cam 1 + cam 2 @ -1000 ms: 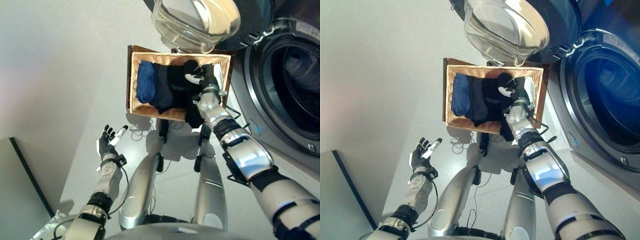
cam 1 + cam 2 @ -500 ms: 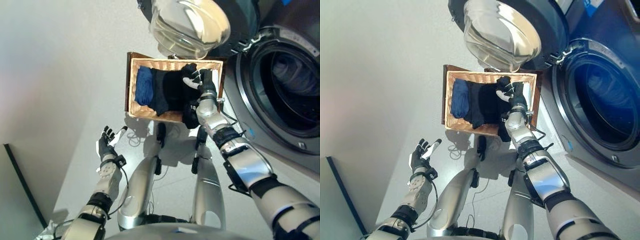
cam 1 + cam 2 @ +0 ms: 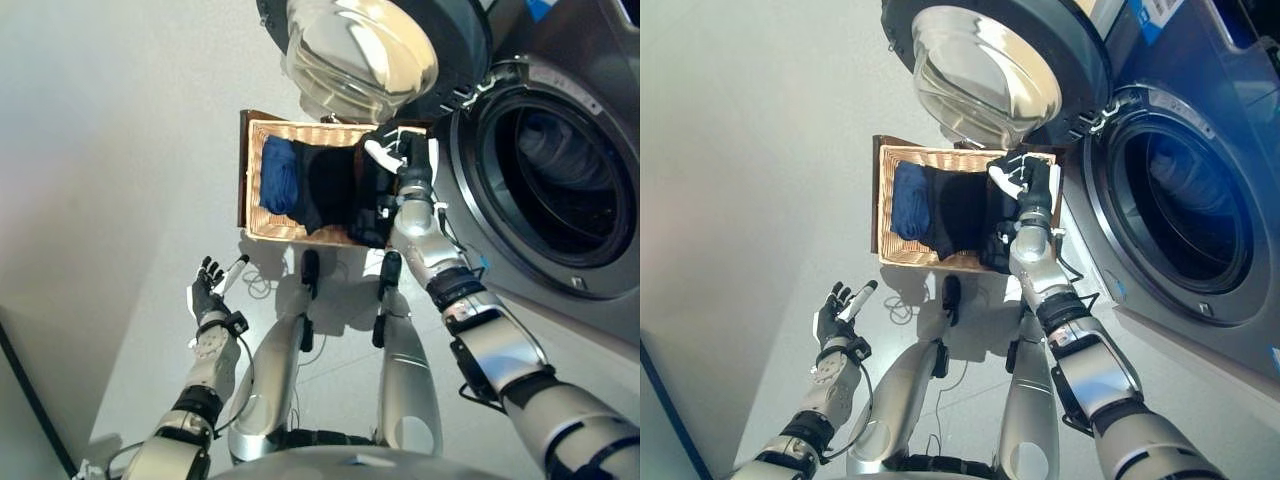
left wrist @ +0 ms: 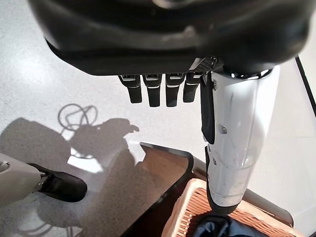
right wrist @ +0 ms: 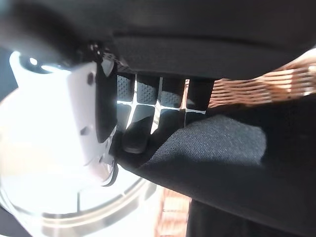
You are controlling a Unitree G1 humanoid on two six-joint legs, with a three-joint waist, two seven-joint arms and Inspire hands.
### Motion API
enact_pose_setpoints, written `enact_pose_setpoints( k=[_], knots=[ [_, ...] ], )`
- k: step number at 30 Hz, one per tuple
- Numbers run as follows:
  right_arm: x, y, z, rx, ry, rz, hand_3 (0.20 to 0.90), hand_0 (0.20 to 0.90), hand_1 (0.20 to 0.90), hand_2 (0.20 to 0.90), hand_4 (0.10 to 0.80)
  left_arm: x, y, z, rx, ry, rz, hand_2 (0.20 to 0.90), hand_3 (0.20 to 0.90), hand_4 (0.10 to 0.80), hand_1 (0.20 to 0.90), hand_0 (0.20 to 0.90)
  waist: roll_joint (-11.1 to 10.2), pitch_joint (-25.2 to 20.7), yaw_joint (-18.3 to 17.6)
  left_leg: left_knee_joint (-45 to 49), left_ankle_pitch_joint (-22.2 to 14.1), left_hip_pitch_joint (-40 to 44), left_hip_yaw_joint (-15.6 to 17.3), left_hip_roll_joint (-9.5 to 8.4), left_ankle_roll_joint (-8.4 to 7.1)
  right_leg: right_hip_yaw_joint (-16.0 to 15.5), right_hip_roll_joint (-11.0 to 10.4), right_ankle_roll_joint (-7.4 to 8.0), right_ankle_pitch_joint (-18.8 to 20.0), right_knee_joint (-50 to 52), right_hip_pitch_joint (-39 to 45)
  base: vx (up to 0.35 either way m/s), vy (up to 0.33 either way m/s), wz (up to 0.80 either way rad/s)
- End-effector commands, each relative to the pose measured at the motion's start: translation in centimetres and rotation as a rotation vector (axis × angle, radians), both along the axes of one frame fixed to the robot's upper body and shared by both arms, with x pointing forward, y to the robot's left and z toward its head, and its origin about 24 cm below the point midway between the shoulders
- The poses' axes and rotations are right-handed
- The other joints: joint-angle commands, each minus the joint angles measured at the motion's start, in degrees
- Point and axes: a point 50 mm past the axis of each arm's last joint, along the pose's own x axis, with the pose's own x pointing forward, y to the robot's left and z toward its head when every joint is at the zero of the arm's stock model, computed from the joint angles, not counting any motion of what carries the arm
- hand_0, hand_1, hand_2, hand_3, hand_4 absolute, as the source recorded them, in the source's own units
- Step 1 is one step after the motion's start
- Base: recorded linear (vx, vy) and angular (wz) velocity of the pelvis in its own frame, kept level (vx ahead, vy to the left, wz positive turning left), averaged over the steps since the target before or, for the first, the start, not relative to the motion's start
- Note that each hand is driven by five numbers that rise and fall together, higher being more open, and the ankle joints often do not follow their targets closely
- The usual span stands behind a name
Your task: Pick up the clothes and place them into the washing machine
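Clothes, we judge, are not yet mostly unloaded: our right hand (image 3: 398, 158) has fingers curled on a black garment (image 3: 368, 215) over the wicker basket (image 3: 883, 215), blue cloth (image 3: 281, 183) remains inside, the washing machine (image 3: 545, 180) stands open, and our left hand (image 3: 211, 287) hangs relaxed, empty.

Lighting: bright, even; glare on glass door (image 3: 360, 50); soft shadows on floor (image 3: 120, 150); wrist views blurred close-up.

The black garment (image 5: 232, 163) hides the right hand's fingers (image 5: 148, 123) tips and basket (image 3: 262, 222) floor.
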Motion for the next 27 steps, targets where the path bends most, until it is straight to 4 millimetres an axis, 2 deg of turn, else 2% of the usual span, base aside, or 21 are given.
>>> enact_pose_setpoints(
  k=[1,15,25,27],
  knots=[
    [-0.7,1.4,5.3,0.189,-0.296,0.095,0.2,0.2,0.2,0.2,0.3,-1.5,2.6,-0.7,0.048,0.034,0.076,0.9,0.9,0.8,0.9,0.9,0.1,-4.3,1.4,2.5,-4.0,-0.1,2.1,-0.37,-4.29,1.6,1.0,-0.02,-5.7,4.7,1.0,0.0,0.0,0.0],
    [-1.7,1.0,4.0,0.395,-0.298,0.16,0.2,0.2,0.2,0.2,0.3,-2.4,2.4,-1.8,0.025,0.085,0.069,0.9,0.9,0.8,0.9,0.9,-0.6,-6.7,1.0,3.0,-5.1,1.7,2.4,-0.17,-4.05,2.1,1.0,0.0,-6.2,4.5,2.9,0.011,-0.002,-0.03],
    [-2.4,0.7,3.2,0.47,-0.303,0.188,0.2,0.2,0.2,0.2,0.3,-2.9,2.6,-2.5,0.027,0.131,0.076,0.9,0.9,0.8,0.9,0.9,-1.4,-8.0,0.4,3.0,-5.6,2.6,2.6,0.02,-4.04,2.4,1.2,0.0,-6.4,4.2,3.9,0.006,-0.002,-0.01],
    [-2.7,0.2,2.0,0.62,-0.289,0.179,0.2,0.2,0.2,0.2,0.3,-3.1,2.4,-2.7,0.018,0.142,0.073,0.9,0.9,0.8,0.9,0.9,-1.4,-8.2,0.3,2.9,-5.6,2.9,2.6,-0.01,-4.08,2.5,1.2,-0.02,-6.5,4.0,4.2,0.006,-0.01,-0.03]
  ],
)
